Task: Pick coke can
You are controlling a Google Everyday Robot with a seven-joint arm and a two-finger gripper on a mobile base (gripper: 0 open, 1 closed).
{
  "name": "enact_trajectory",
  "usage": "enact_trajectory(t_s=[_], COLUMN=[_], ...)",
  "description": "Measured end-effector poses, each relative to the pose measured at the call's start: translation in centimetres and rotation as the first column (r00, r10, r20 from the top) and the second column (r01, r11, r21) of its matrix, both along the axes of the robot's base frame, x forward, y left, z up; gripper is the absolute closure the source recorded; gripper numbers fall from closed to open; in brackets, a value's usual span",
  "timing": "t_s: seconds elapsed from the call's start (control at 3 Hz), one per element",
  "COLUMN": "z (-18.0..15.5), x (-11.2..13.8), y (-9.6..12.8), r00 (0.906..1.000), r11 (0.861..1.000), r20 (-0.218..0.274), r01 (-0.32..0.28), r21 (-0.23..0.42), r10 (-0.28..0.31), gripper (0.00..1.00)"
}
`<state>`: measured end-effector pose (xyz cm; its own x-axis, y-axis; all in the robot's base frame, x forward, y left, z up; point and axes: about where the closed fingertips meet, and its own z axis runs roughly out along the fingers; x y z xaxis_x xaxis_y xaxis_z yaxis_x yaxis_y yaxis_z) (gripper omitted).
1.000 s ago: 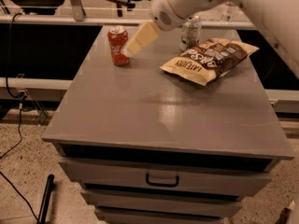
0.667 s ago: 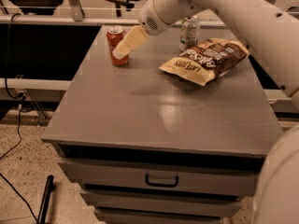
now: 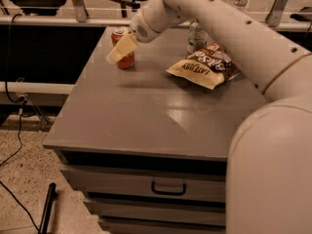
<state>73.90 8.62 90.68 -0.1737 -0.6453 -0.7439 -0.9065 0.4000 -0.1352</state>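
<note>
The gripper (image 3: 116,55) hangs at the far left of the cabinet top (image 3: 146,111), now across the front of the coke can (image 3: 128,61); a second ago it was more to the right of it. Whether it is released or clenched, I cannot tell. The can stands upright in the same place, so I judge the approach nearly finished and the grasp not yet sure. To the right lies a chip bag (image 3: 200,68), its contents hidden, with a pale can (image 3: 195,35) behind. The drawer (image 3: 168,186) below is closed.
</note>
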Motion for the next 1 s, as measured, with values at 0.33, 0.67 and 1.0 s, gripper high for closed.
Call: enact_trajectory(t_s=[0.33,0.67,1.0], z=[-1.2,-1.3,0.4], x=[1.2,2.0,2.1], y=[1.1,1.4,1.0], r00=[0.9996,0.9986,0.9961], r11=[1.000,0.999,0.994], r20=[-0.027,-0.049,-0.061], r01=[-0.001,-0.019,-0.058], r21=[0.015,0.049,0.088], r10=[0.002,0.021,0.064], gripper=[0.35,0.59,0.82])
